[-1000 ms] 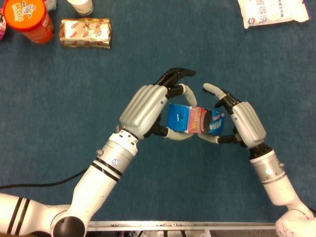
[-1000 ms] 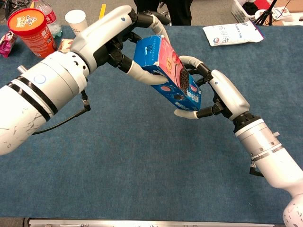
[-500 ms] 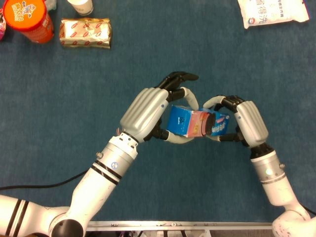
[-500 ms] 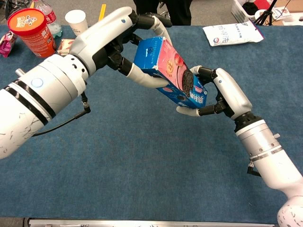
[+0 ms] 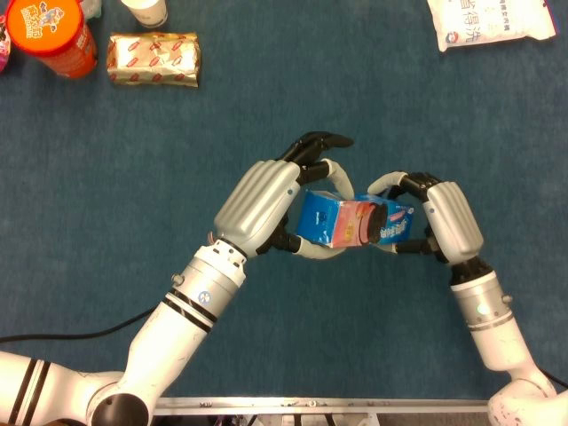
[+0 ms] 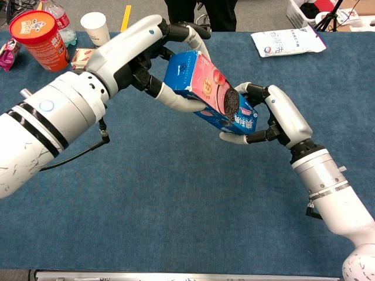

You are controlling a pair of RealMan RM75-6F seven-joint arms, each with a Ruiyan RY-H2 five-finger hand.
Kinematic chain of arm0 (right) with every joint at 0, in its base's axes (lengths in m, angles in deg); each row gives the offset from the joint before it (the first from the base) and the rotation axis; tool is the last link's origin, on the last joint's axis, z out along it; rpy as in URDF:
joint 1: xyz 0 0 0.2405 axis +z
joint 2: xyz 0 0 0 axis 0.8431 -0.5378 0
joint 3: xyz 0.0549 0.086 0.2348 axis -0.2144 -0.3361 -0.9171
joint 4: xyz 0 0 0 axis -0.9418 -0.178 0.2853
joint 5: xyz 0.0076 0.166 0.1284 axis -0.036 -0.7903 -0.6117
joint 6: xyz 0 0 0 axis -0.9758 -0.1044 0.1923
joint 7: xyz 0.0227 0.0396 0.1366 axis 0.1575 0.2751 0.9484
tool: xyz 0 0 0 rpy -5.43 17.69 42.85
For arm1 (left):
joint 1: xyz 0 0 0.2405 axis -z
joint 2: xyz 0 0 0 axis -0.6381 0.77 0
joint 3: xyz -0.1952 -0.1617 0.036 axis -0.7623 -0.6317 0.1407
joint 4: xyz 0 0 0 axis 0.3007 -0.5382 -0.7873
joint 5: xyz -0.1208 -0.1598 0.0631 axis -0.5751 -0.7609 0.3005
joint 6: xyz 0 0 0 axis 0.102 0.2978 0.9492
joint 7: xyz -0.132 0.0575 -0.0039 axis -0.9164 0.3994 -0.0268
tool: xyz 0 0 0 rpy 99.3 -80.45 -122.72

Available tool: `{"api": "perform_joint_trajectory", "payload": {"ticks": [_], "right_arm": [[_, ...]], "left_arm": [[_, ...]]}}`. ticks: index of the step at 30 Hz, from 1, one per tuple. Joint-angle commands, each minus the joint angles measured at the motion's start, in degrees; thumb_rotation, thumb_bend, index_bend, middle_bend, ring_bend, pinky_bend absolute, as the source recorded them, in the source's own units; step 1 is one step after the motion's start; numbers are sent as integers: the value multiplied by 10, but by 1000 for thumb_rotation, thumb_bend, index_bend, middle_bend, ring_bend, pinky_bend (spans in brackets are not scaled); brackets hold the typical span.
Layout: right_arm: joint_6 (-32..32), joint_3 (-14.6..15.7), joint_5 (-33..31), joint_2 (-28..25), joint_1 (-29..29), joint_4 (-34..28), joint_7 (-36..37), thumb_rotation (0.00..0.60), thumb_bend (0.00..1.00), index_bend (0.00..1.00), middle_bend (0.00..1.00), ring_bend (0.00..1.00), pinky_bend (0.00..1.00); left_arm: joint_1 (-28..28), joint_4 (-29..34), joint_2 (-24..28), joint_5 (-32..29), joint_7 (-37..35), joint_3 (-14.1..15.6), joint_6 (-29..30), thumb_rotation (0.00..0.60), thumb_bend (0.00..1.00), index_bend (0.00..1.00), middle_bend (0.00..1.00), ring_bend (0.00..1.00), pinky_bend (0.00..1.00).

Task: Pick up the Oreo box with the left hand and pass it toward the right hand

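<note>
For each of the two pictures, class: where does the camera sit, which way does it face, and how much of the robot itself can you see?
Head view: high above, looking straight down on the blue table; both forearms enter from the bottom edge.
Chest view: lower, at the robot's front, looking forward across the table to its far edge; both arms reach away from the camera.
Shared: the left hand and right hand holding the Oreo box between them, above the table.

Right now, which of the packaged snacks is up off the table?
The blue Oreo box: it is held in the air between the left hand and right hand. The gold packet and white bag lie flat.
</note>
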Motion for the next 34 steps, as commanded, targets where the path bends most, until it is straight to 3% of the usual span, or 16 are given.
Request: {"api": "perform_joint_trajectory", "payload": {"ticks": [1,6,9,14,20,34], "right_arm": [[1,0,0,0,0,0,1,600,214,622,608,579,440],[1,0,-1,0,-1,0,2,600,214,622,608,579,440],[2,0,-2,0,-2,0,4,600,215,622,608,579,440],[4,0,-2,-1,-4,0,5,600,216,622,608,579,440],[7,2,0,-4,-6,-1,7,600,216,622,608,579,441],[14,6,5,-22,-12,-17,4,600,216,622,608,579,440]], "left_arm": [[0,-1,6,0,-5,3,-8,600,243,510,144,106,309],[1,-2,16,-2,-10,5,-22,600,243,149,117,88,309],[3,-3,23,-8,-12,5,-29,600,243,18,84,72,307],[4,0,32,-15,-17,6,-37,600,199,0,10,61,288],[3,-5,41,-19,-17,9,-37,600,121,0,0,50,274],[-3,-36,45,-39,-15,12,-26,600,112,0,0,30,258]]}}
